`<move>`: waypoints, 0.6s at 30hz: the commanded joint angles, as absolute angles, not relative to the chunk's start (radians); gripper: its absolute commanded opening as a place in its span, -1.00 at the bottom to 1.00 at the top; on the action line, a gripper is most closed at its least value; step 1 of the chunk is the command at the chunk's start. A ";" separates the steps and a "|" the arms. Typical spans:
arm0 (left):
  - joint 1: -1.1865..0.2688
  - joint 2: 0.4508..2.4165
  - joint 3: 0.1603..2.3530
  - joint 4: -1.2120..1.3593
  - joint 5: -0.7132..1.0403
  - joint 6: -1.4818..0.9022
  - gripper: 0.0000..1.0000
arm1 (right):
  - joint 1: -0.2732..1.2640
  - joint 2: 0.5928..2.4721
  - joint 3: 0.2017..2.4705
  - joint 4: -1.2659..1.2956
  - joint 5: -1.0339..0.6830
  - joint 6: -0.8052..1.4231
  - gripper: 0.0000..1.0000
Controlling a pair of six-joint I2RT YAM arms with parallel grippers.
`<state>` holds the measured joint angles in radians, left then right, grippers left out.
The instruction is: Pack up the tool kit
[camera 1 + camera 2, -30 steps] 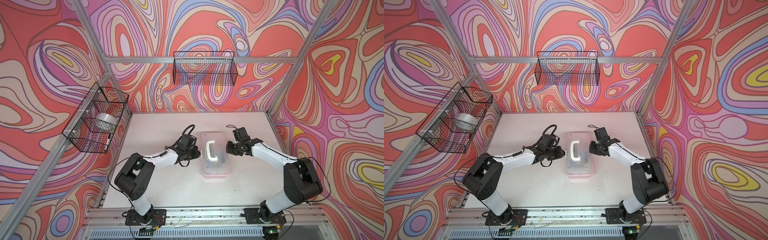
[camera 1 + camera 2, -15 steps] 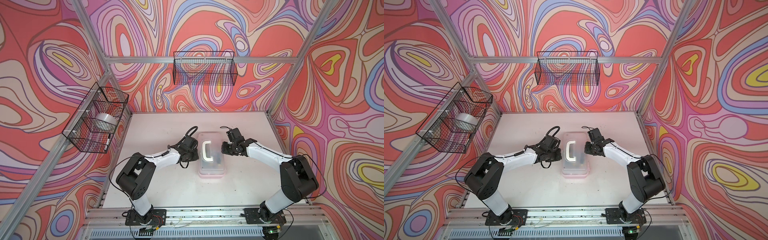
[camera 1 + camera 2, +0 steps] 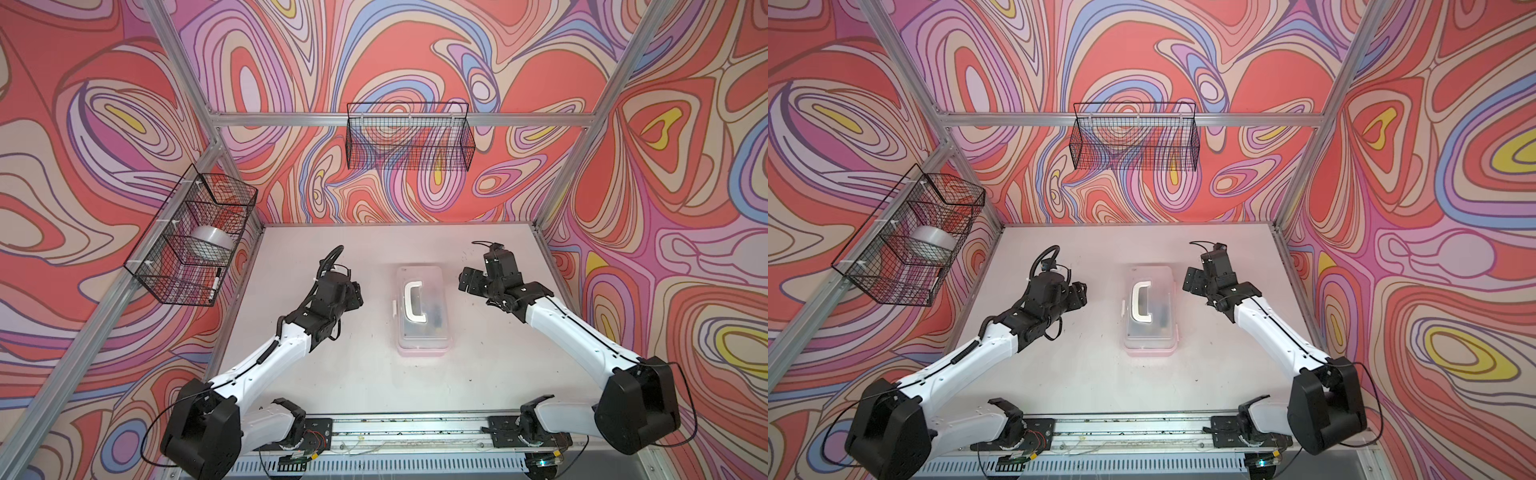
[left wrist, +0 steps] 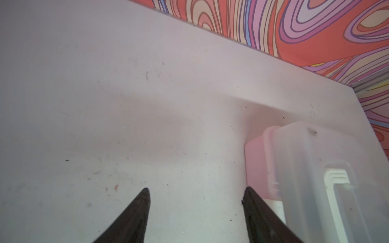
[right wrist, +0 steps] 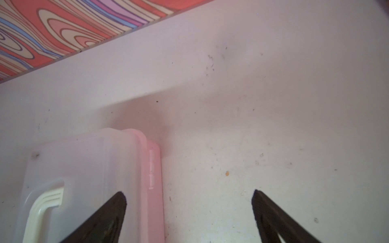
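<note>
The tool kit (image 3: 422, 316) sits lid closed mid-table (image 3: 365, 374) — left gripper (image 4: 195, 193) at its nine o'clock, right gripper (image 5: 189, 194) near two o'clock — both spread apart, holding nothing.

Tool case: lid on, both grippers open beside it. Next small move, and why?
Probably pull both arms away toward their bases. The case sits closed on the table, its handle lying flat, and no tools lie loose. The left gripper and right gripper are open and apart from it, so no packing seems left.
</note>
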<state>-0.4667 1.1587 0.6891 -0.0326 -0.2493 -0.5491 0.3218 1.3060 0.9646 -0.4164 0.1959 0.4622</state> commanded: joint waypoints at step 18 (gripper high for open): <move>-0.219 1.162 0.347 0.663 -0.440 -0.125 1.00 | 0.321 1.190 0.602 0.163 0.359 0.215 0.97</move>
<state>-0.2600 1.1561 0.3115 0.7048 -0.4847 -0.1303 0.3210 1.1946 0.6254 0.0807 0.3859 0.2485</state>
